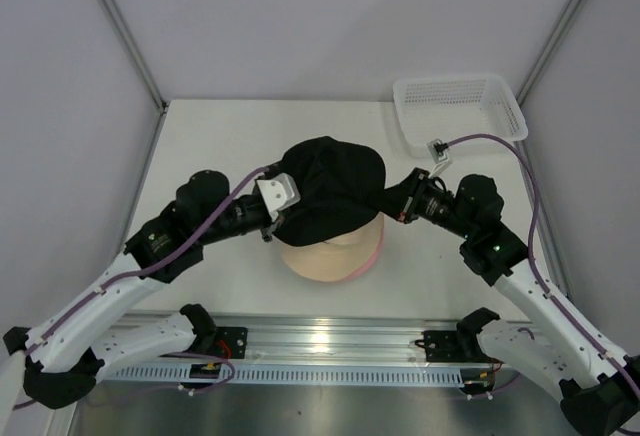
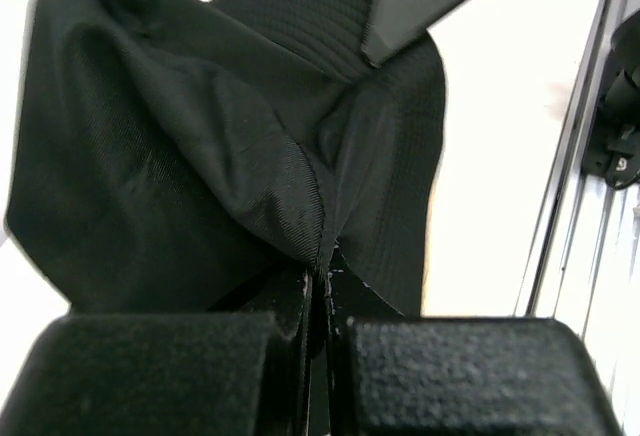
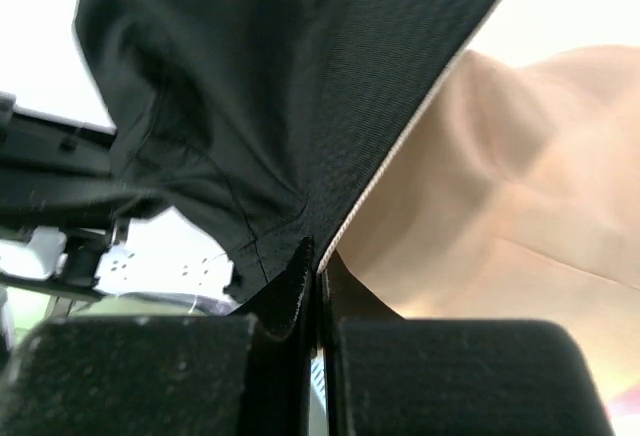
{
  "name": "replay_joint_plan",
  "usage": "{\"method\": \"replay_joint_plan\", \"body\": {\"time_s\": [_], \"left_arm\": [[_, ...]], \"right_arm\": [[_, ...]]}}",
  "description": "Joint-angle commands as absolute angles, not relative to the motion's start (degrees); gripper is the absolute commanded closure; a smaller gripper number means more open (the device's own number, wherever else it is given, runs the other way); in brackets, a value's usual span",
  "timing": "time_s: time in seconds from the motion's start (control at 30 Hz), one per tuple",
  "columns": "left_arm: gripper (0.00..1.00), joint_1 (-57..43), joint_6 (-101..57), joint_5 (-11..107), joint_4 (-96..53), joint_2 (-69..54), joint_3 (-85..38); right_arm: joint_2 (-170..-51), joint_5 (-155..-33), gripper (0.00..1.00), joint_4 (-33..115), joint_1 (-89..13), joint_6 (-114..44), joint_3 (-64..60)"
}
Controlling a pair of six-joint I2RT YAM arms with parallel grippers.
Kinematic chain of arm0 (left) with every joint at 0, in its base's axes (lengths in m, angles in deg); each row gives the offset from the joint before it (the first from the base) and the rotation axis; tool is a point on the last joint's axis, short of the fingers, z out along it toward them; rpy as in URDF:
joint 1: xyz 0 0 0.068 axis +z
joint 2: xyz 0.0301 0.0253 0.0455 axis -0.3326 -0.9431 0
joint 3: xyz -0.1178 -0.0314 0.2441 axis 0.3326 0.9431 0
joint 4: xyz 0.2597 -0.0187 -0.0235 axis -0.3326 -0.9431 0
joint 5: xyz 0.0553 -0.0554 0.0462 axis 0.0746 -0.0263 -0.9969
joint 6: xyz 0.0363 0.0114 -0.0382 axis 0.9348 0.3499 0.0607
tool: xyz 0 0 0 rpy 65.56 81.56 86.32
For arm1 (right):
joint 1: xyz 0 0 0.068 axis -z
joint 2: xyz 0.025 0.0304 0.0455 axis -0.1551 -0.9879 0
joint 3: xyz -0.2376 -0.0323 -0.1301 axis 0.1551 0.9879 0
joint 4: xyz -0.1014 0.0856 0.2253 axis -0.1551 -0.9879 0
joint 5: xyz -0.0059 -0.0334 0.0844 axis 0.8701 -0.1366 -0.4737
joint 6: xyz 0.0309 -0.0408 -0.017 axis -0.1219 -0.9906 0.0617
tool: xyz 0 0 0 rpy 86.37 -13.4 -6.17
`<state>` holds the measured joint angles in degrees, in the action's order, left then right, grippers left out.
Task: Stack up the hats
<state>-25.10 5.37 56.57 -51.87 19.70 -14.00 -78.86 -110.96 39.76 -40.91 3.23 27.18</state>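
Observation:
A black hat [image 1: 330, 188] hangs stretched between my two grippers, above a beige hat stacked on a pink hat [image 1: 330, 254] at the table's middle. My left gripper [image 1: 278, 218] is shut on the black hat's left brim; in the left wrist view the brim [image 2: 250, 156] runs into the closed jaws [image 2: 322, 276]. My right gripper [image 1: 392, 206] is shut on the right brim; in the right wrist view the black fabric [image 3: 300, 86] is pinched at the jaws [image 3: 318, 261], with the beige hat [image 3: 520, 186] behind. A pink edge [image 1: 378, 246] shows at the beige hat's right. The other hats are hidden.
A white mesh basket [image 1: 458, 108] stands at the back right corner of the table. The aluminium rail [image 1: 320, 341] with both arm bases runs along the near edge. Grey walls close in the sides and back.

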Motion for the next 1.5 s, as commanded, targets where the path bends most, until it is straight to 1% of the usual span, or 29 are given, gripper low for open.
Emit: {"method": "replay_joint_plan", "body": {"time_s": [0.0,0.13,0.27,0.3,0.33,0.37,0.4,0.47,0.5,0.53,0.57,0.6,0.63,0.67,0.7,0.73,0.77,0.83,0.87,0.9,0.97,1.03,1.07,1.1,1.3,1.4,1.47], "left_arm": [[0.99,-30.12,9.17,45.33,-48.95,17.96,-18.74],[0.99,-36.72,6.47,42.33,-48.25,13.20,-15.93],[0.99,-40.51,0.84,42.50,-46.49,14.77,-11.36],[0.97,-40.51,-0.31,40.93,-46.14,16.69,-9.87],[0.92,-40.51,-2.14,40.14,-45.70,17.84,-8.55],[0.85,-40.51,-3.03,38.82,-45.52,18.90,-7.85],[0.59,-40.51,-4.09,36.89,-45.17,20.22,-7.23],[0.41,-40.43,-8.74,29.61,-43.51,23.91,-7.05],[0.22,-40.34,-11.10,24.36,-43.15,24.96,-7.22],[0.11,-39.81,-20.26,12.91,-43.41,26.54,-7.48],[0.06,-36.07,-25.75,10.27,-48.20,27.08,-10.10],[0.04,-32.20,-33.98,11.64,-50.51,27.43,-10.91],[0.04,-27.99,-37.03,21.05,-51.75,27.96,-11.52],[0.04,-19.33,-40.36,25.49,-52.63,27.96,-11.27],[0.07,-15.33,-43.09,30.41,-51.34,27.79,-10.57],[0.09,-9.63,-44.51,37.94,-50.54,26.40,-9.61],[0.13,-7.40,-46.53,40.63,-50.71,25.16,-9.60],[0.16,-3.62,-51.54,47.48,-48.70,22.79,-8.46],[0.16,-0.90,-53.30,54.12,-46.86,20.69,-7.58],[0.17,0.00,-56.71,57.15,-41.97,19.89,-4.79],[0.19,0.71,-59.72,62.86,-36.67,17.78,-2.66],[0.22,0.71,-62.89,65.16,-31.93,16.02,-0.38],[0.26,0.71,-63.77,66.22,-30.86,15.05,0.07],[0.28,0.71,-64.64,67.19,-30.85,13.65,0.16],[0.31,0.71,-68.43,70.61,-24.70,13.99,4.81],[0.34,0.45,-69.92,72.38,-20.66,13.81,6.48],[0.36,0.09,-69.93,72.03,-20.47,13.81,6.66]], "right_arm": [[-76.10,-104.71,1.00,30.61,-35.12,-0.54,29.49],[-72.94,-106.55,1.00,29.10,-30.11,0.16,35.28],[-68.55,-108.31,1.00,27.35,-28.08,1.74,41.09],[-67.24,-108.31,1.00,26.74,-28.08,1.75,41.88],[-66.87,-108.40,1.00,26.47,-27.99,2.18,43.37],[-66.70,-108.57,1.00,26.47,-28.08,2.36,43.99],[-66.87,-108.92,1.00,26.64,-28.08,2.62,44.78],[-68.45,-109.54,1.00,27.43,-28.08,2.54,46.46],[-69.15,-109.71,1.00,28.30,-28.08,2.62,46.81],[-70.64,-109.63,1.00,28.83,-28.08,2.71,46.99],[-71.35,-109.54,1.00,29.54,-28.08,2.80,47.16],[-72.05,-109.63,1.00,31.02,-28.17,2.63,47.16],[-73.27,-109.71,1.00,31.73,-28.25,2.54,46.99],[-73.81,-109.72,1.00,32.35,-28.34,2.45,46.38],[-74.51,-109.63,1.00,33.31,-28.43,1.84,46.02],[-75.56,-109.63,1.00,33.67,-28.52,1.49,45.67],[-76.27,-109.54,1.00,33.76,-28.61,1.13,44.71],[-77.15,-109.45,1.00,33.50,-28.87,0.17,43.74],[-77.68,-109.28,1.00,33.41,-29.22,-0.10,43.13],[-77.68,-109.10,1.00,33.50,-29.48,-0.19,42.95],[-77.77,-108.40,1.00,34.11,-30.10,-0.10,42.77],[-77.94,-108.22,1.00,34.46,-30.36,0.16,42.51],[-78.12,-108.05,1.00,34.73,-30.54,0.60,42.42],[-78.38,-108.05,1.00,34.99,-30.80,0.78,42.16],[-79.00,-107.43,1.00,35.61,-31.95,1.39,41.10],[-79.96,-107.43,1.00,36.13,-32.56,1.74,40.57],[-80.58,-107.43,1.00,36.31,-32.91,1.75,39.96]]}}
